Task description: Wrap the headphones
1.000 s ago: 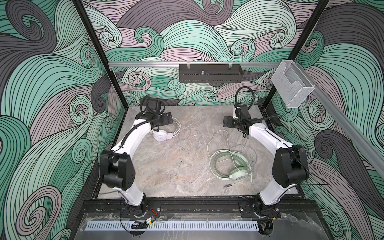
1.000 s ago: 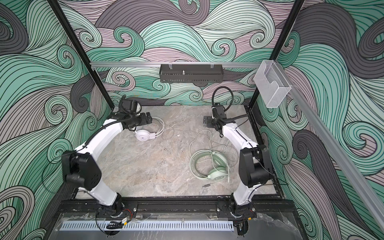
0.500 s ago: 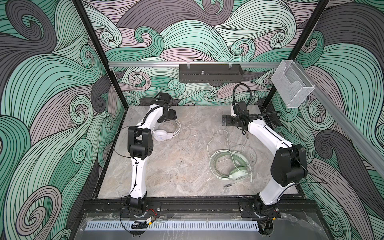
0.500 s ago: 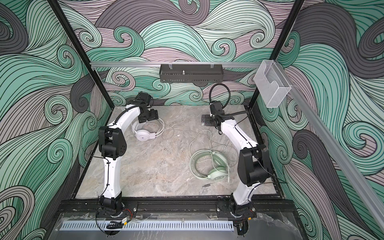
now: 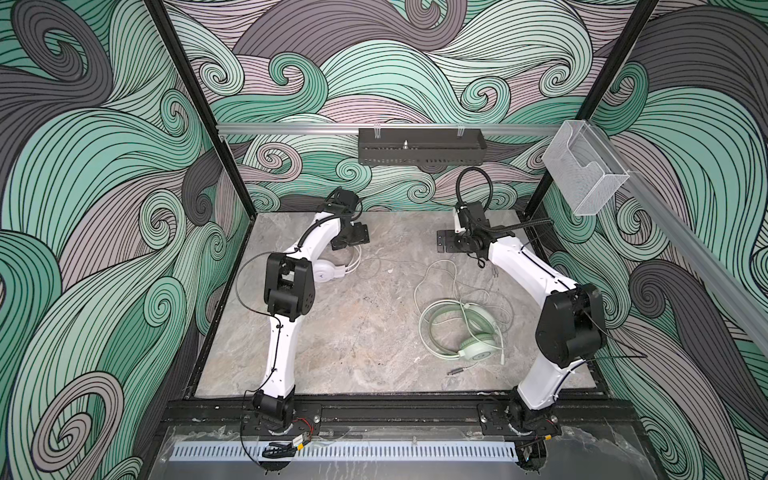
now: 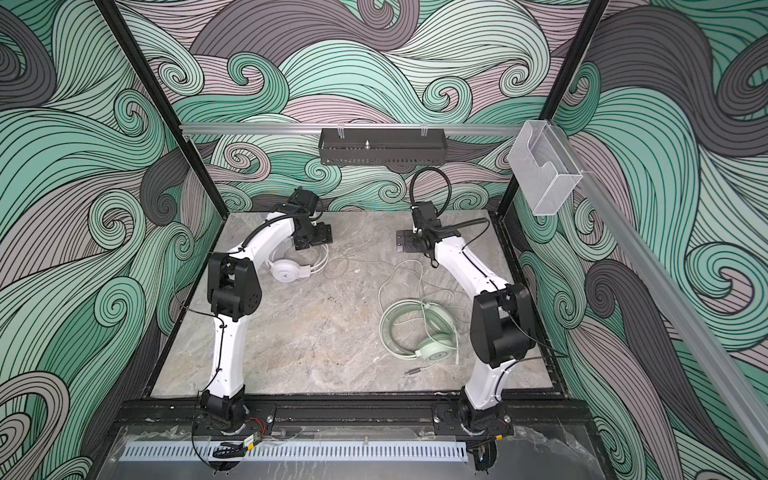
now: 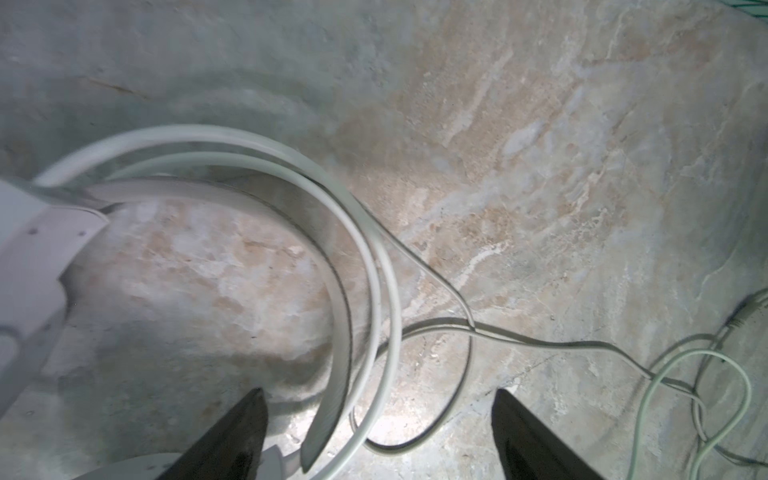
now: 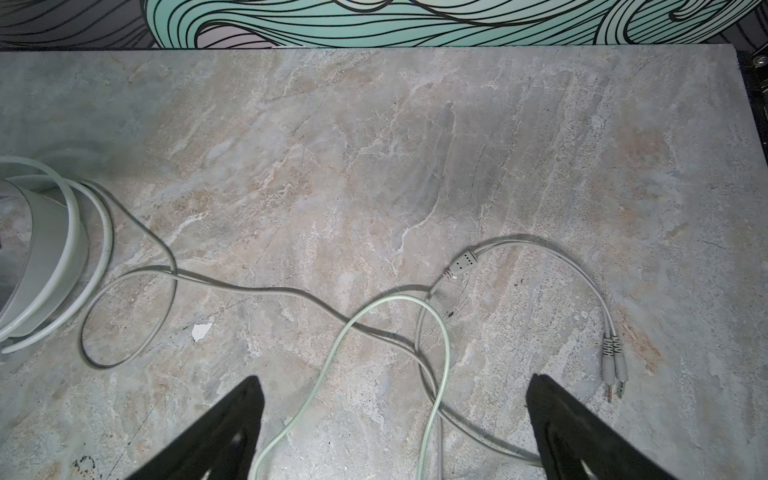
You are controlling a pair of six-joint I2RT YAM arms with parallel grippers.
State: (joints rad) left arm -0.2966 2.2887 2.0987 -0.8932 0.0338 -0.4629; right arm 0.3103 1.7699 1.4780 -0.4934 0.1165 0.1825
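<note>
Back-left on the grey marble surface, the white headset lies flat, partly hidden under the left arm. The mint headset lies front-right, close to the right arm's elbow, with its thin cable trailing toward the back and a single plug just in front. Writing: only a small dark V-like mark on the white earcup, in both top views, too small to read as a brand. Left pincer is spread, fingers either side of the white headband and its cable loops; contact cannot be told, view blurred. Right pincer is spread wide, pinching nothing, above a loop of mint cable that crosses the white cable. Right wrist view best shows the white cable's splitter and twin plugs. Top views alone show the mint headset itself.
</note>
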